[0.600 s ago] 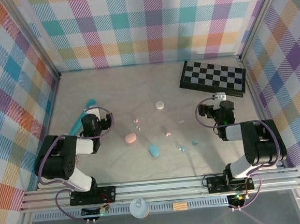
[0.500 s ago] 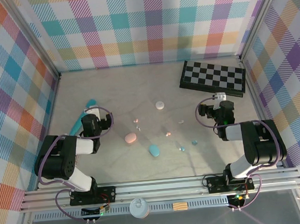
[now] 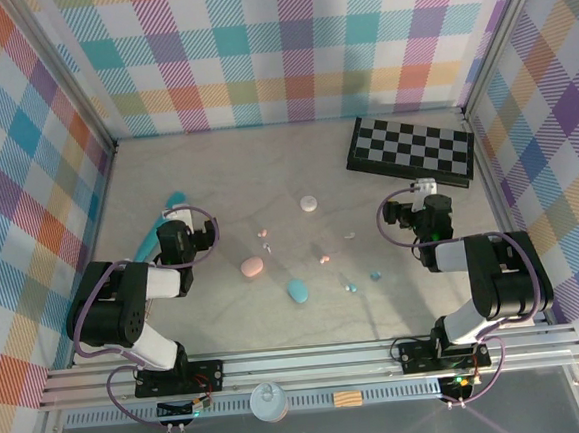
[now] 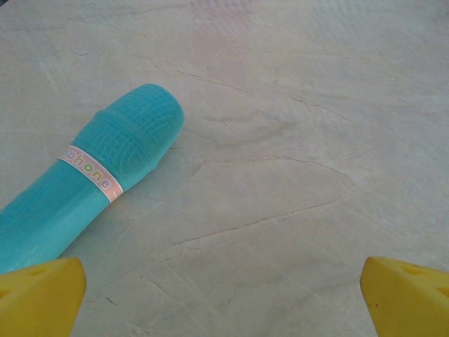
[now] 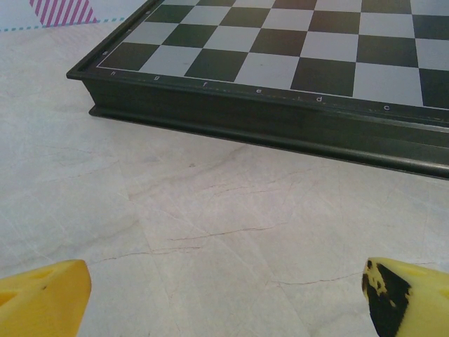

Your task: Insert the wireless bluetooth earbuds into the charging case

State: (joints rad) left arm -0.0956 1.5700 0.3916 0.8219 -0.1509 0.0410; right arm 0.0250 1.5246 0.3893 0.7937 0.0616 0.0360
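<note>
Folded left arm (image 3: pixel 126 310), left pincer (image 4: pixel 224 291) wide near teal tube (image 4: pixel 91 182), folded right arm (image 3: pixel 495 281), right pincer (image 5: pixel 224 295) wide facing chessboard (image 5: pixel 280 63)

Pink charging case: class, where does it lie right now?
In the top view, the pink charging case lies left of centre, just left of and behind the blue case.

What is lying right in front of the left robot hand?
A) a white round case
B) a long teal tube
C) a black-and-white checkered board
B: in the left wrist view, the long teal tube lies just ahead of the left gripper, up and to its left.
</note>
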